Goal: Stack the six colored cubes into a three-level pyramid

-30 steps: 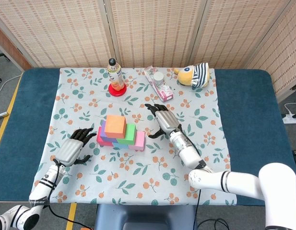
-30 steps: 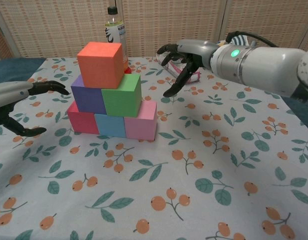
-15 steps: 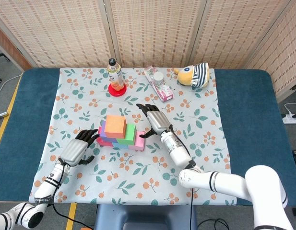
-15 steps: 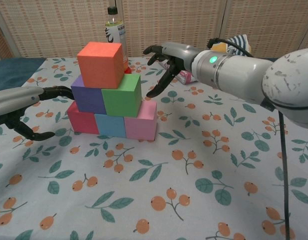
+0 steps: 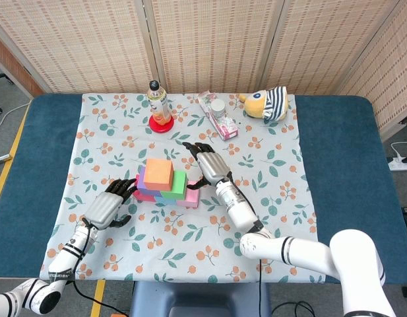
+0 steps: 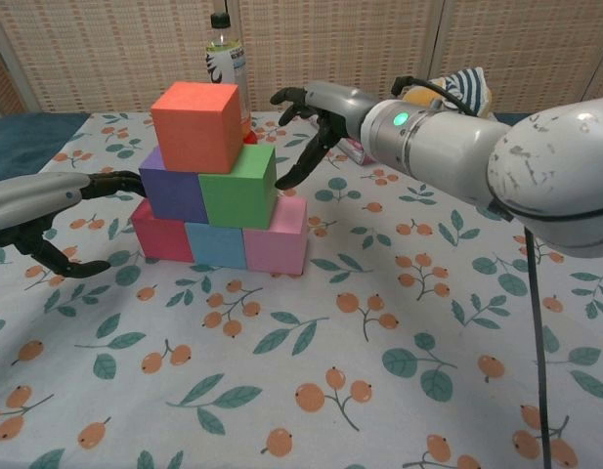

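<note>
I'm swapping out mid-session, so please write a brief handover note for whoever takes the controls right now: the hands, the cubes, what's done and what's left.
Left hand: open, holding nothing, beside the pyramid's left side at the purple cube.
Right hand: open, holding nothing, fingers spread next to the green cube.
Cubes: red cube, blue cube and pink cube form the base; purple and green sit on them; the orange cube is on top.
Done: all six cubes stacked in three levels.
Left: probably only drawing both hands clear without bumping the stack.
</note>
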Action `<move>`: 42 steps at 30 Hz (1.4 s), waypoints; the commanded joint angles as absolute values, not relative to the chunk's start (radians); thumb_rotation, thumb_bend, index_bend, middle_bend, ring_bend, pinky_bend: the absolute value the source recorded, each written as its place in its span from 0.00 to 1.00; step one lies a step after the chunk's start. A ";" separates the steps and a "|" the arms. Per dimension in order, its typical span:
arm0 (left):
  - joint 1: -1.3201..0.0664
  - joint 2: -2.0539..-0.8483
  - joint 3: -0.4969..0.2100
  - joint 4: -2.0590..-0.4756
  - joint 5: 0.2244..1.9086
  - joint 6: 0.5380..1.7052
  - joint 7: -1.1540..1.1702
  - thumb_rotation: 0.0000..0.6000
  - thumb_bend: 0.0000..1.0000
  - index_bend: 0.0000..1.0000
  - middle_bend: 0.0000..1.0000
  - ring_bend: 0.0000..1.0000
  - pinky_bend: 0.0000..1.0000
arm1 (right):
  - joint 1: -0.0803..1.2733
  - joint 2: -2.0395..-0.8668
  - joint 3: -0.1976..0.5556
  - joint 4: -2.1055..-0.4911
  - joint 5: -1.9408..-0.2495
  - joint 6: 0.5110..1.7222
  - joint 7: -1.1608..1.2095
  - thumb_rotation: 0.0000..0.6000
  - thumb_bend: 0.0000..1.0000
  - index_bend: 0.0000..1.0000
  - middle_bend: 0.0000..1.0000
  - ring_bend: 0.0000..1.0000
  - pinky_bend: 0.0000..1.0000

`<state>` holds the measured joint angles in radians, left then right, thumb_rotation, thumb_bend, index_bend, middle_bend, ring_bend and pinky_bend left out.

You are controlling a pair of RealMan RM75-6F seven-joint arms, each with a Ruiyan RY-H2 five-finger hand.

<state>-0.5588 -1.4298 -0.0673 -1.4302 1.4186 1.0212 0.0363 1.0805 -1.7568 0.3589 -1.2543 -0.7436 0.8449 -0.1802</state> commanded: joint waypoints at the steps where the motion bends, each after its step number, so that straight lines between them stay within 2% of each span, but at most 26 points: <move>1: -0.561 -1.430 -0.066 -1.429 1.421 1.020 0.039 1.00 0.33 0.12 0.00 0.00 0.07 | 1.078 -1.758 0.363 -1.249 -0.743 0.844 -0.181 1.00 0.00 0.00 0.11 0.01 0.00; 18: -0.568 -1.428 -0.062 -1.437 1.407 1.017 0.062 1.00 0.33 0.12 0.00 0.00 0.07 | 1.091 -1.796 0.384 -1.209 -0.756 0.831 -0.194 1.00 0.00 0.00 0.11 0.01 0.00; 23: -0.562 -1.426 -0.058 -1.436 1.410 1.027 0.056 1.00 0.33 0.12 0.00 0.00 0.07 | 1.076 -1.772 0.378 -1.239 -0.758 0.839 -0.210 1.00 0.00 0.00 0.11 0.01 0.00; 32: -0.515 -1.384 -0.049 -1.454 1.416 1.098 0.029 1.00 0.33 0.12 0.00 0.00 0.07 | 0.976 -1.600 0.334 -1.460 -0.769 0.916 -0.265 1.00 0.00 0.00 0.11 0.01 0.00; 36: -0.450 -1.321 -0.052 -1.487 1.415 1.202 0.008 1.00 0.34 0.12 0.00 0.00 0.07 | 0.858 -1.449 0.274 -1.624 -0.836 1.004 -0.254 1.00 0.00 0.00 0.11 0.01 0.00; 42: -0.327 -1.242 -0.052 -1.497 1.394 1.369 -0.022 1.00 0.34 0.12 0.03 0.00 0.07 | 0.651 -1.243 0.155 -1.761 -1.015 1.152 -0.156 1.00 0.00 0.00 0.11 0.01 0.00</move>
<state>-0.3855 -1.2831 -0.0520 -1.4902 1.4069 1.3038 -0.0046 0.7433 -1.3343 0.2218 -1.6926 -0.9263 1.0770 -0.2120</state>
